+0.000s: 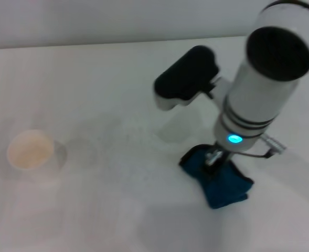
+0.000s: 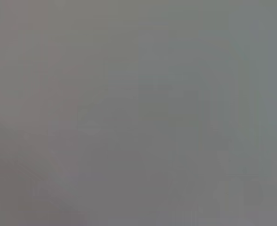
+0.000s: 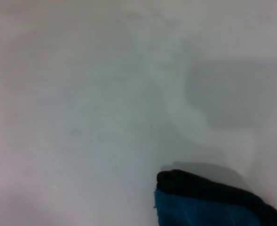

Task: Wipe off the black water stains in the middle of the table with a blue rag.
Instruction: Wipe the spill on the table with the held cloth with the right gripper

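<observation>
The blue rag (image 1: pixel 220 181) lies bunched on the white table (image 1: pixel 107 79) at the right, pinched in at its middle. My right gripper (image 1: pixel 213 157) comes straight down onto that pinch and is shut on the cloth, with most of it in plain sight. In the right wrist view the blue rag (image 3: pixel 209 205) shows its black trim, with bare table (image 3: pixel 82 103) beyond. No black water stains show in any view. The left gripper is out of view, and the left wrist view is plain grey.
A white paper cup (image 1: pixel 31 149) stands at the far left of the table. Faint grey smudges mark the surface between the cup and the rag. The table's far edge runs along the back.
</observation>
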